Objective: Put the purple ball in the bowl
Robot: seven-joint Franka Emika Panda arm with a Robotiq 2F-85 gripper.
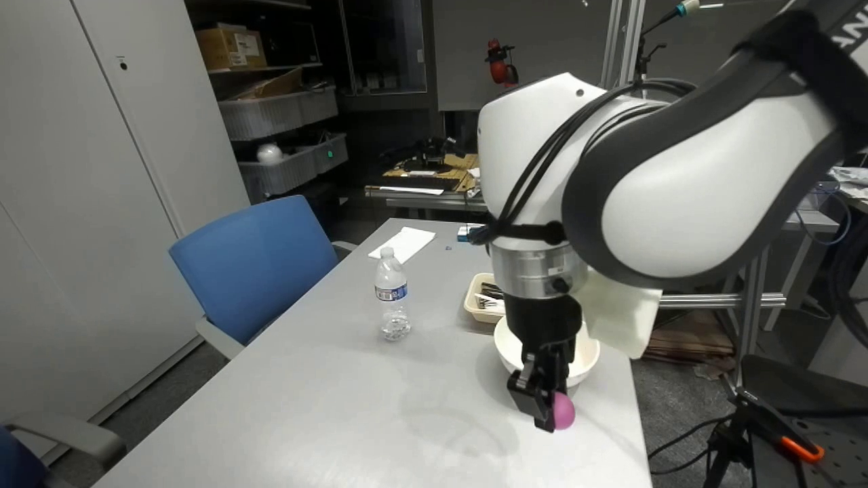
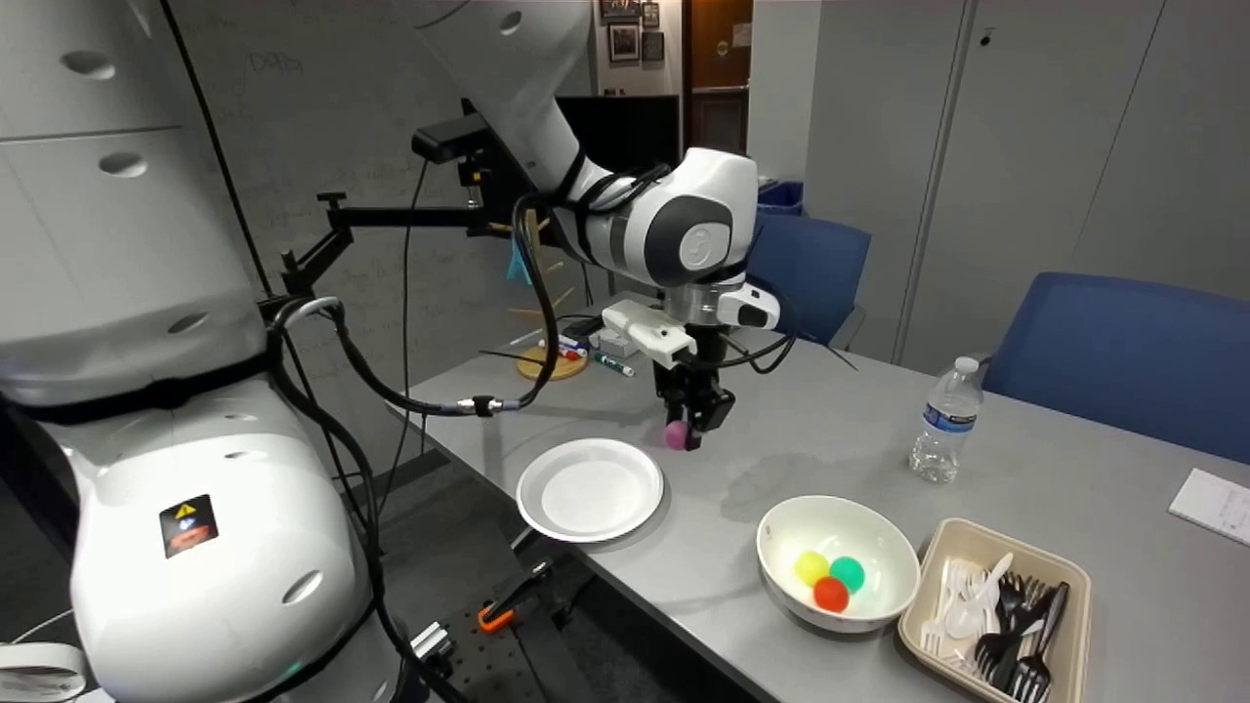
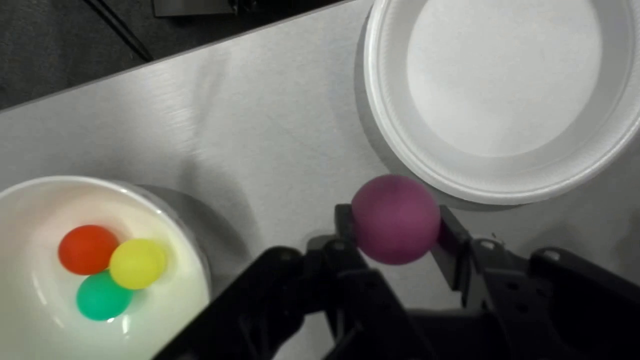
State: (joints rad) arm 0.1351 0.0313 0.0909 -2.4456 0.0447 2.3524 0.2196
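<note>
The purple ball (image 3: 395,220) is pinched between the two fingertips of my gripper (image 3: 392,225) in the wrist view. It also shows at the fingertips in both exterior views (image 1: 563,411) (image 2: 676,435). The gripper (image 1: 550,407) points down and holds the ball above the grey table. The round white bowl (image 2: 884,552) stands apart from the gripper, at the lower left in the wrist view (image 3: 170,300). In an exterior view the bowl (image 1: 584,356) is partly hidden behind the gripper. A red-orange ball (image 3: 89,249), a yellow ball (image 3: 137,263) and a green ball (image 3: 104,296) lie inside it.
A white plate (image 2: 590,488) lies on the table, close to the held ball in the wrist view. A beige tray of cutlery (image 2: 1072,605) stands beside the bowl. A water bottle (image 2: 947,420) stands upright farther across the table. A wooden stand (image 2: 554,363) with markers is at the far end.
</note>
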